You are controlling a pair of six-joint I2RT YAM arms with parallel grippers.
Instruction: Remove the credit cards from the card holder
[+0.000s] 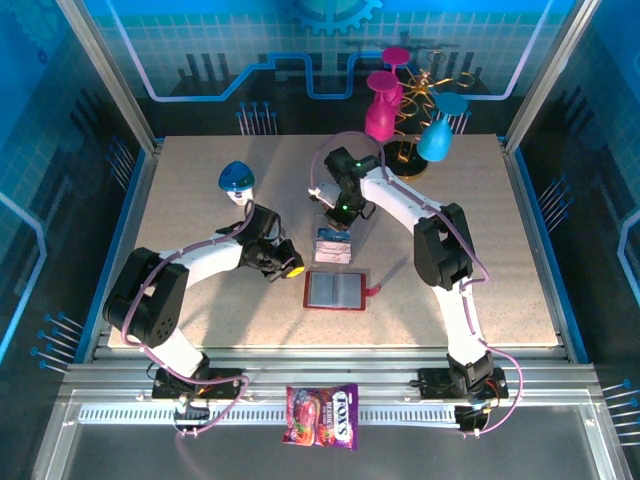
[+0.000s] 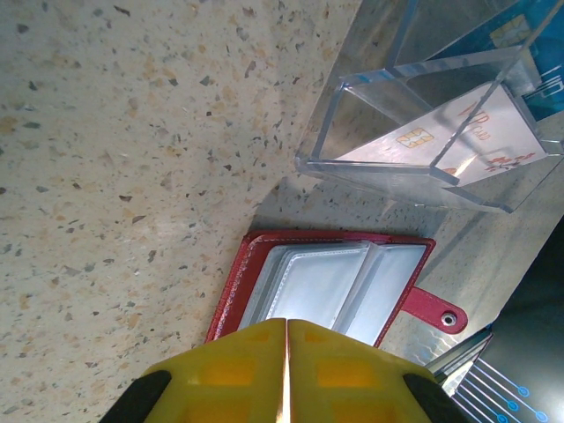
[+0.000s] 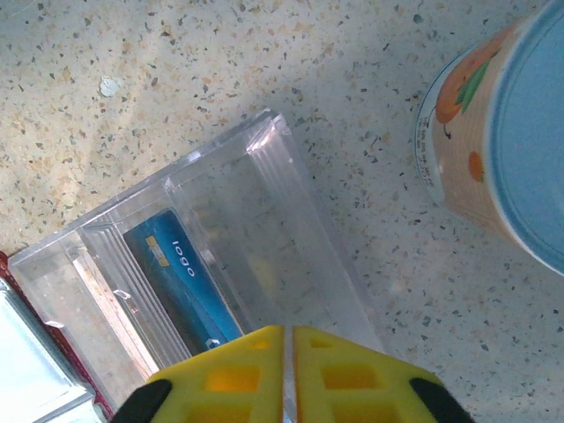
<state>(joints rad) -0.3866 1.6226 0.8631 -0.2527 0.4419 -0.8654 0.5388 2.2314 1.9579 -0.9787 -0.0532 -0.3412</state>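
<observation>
Nearest the arm bases, well in front of the holder, a candy packet (image 1: 322, 415) lies on the front rail and has no part in the job. The holder (image 1: 336, 290) lies open and flat on the surface (image 1: 200, 200), its snap tab out to its right. In the left wrist view the grey pockets on show look empty, though I cannot tell whether any pockets underneath hold anything. The left fingers (image 2: 285, 339) hang just left of the holder, pressed together on nothing. Just behind the holder stands a clear box (image 1: 332, 247) with the cards (image 3: 185, 282) in it; a blue one and a white one with a chip are plain. The right fingers (image 3: 287, 344) hover farther behind the holder, over the back part of the box, closed and empty. I judge the emptying done or nearly so, with at most a check of hidden pockets left.
</observation>
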